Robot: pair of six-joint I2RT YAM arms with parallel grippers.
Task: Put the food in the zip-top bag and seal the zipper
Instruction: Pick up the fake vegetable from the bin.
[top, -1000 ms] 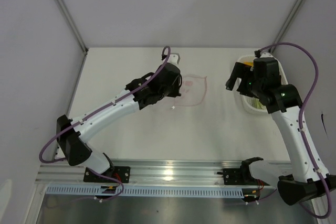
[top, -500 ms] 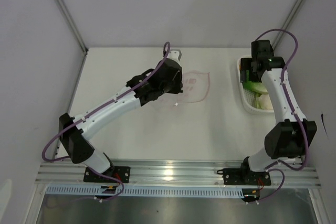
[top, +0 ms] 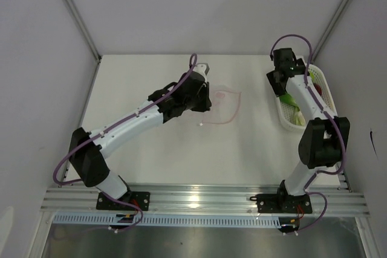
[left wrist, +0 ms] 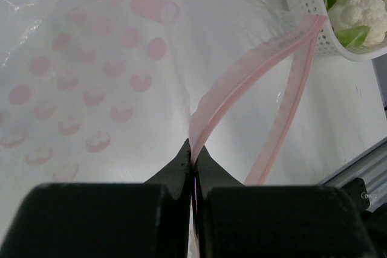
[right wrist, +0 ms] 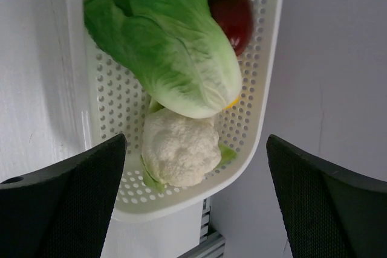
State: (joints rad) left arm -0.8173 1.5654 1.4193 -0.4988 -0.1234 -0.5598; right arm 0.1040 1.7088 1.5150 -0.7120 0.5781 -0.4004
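My left gripper (left wrist: pixel 192 160) pinches the zipper (left wrist: pixel 242 83) edge; the bag (left wrist: pixel 91 89) mouth gapes. My right gripper (right wrist: pixel 195 149) hangs wide open over the basket (right wrist: pixel 269 52), arm stretched far.

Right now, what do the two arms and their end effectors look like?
Both the left arm and right arm have white tubular links, black joint housings and a purple cable alongside. The left end effector has black wedge fingers; the right end effector has broad, black, finely textured ones.
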